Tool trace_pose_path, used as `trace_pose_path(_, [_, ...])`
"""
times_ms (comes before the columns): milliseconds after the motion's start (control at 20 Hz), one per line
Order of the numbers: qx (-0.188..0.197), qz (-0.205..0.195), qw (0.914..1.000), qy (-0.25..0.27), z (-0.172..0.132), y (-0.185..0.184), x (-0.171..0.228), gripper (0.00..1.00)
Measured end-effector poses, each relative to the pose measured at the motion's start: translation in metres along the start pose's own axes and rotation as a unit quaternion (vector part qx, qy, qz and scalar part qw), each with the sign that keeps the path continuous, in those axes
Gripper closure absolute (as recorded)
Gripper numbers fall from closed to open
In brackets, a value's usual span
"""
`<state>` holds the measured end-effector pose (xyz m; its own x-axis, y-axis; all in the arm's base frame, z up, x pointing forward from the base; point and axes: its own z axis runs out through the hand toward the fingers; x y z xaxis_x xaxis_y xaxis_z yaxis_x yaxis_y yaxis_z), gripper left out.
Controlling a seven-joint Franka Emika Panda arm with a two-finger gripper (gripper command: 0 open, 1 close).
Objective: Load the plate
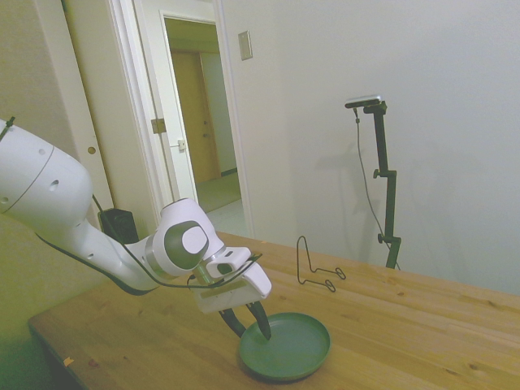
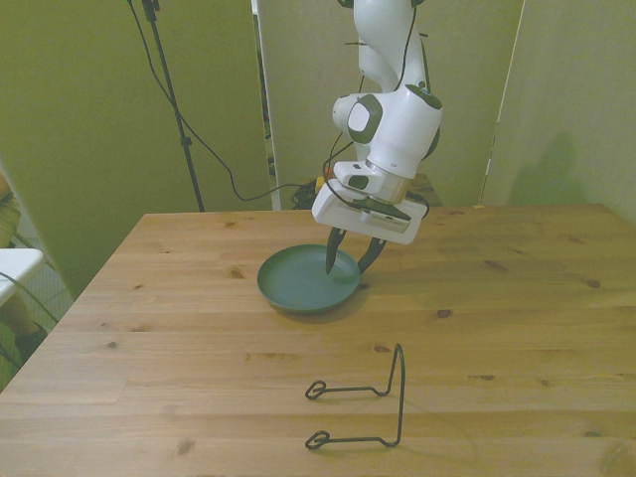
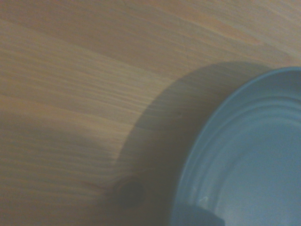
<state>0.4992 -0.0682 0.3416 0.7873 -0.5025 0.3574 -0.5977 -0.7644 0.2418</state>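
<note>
In the front view, nearest you stands the black wire stand (image 2: 366, 402), upright on the wooden table (image 2: 517, 328) and well apart from everything else. Farther back you find the teal plate (image 2: 298, 283) lying flat on the table near its middle. At the plate's rim on the front view's right, the gripper (image 2: 350, 262) reaches down with its dark fingers (image 2: 331, 250) spread apart, one over the plate's inside and one at its outer edge, grasping nothing yet.
</note>
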Motion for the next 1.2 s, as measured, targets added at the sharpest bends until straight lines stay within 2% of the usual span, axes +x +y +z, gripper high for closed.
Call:
trace_pose_path(900, [0.002,0.003,1.0000,-0.002,0.0024,-0.0057,-0.0045,1.00])
trace_pose_path(1200, [0.019,0.029,0.9993,-0.011,-0.0037,-0.0028,0.0029,1.00])
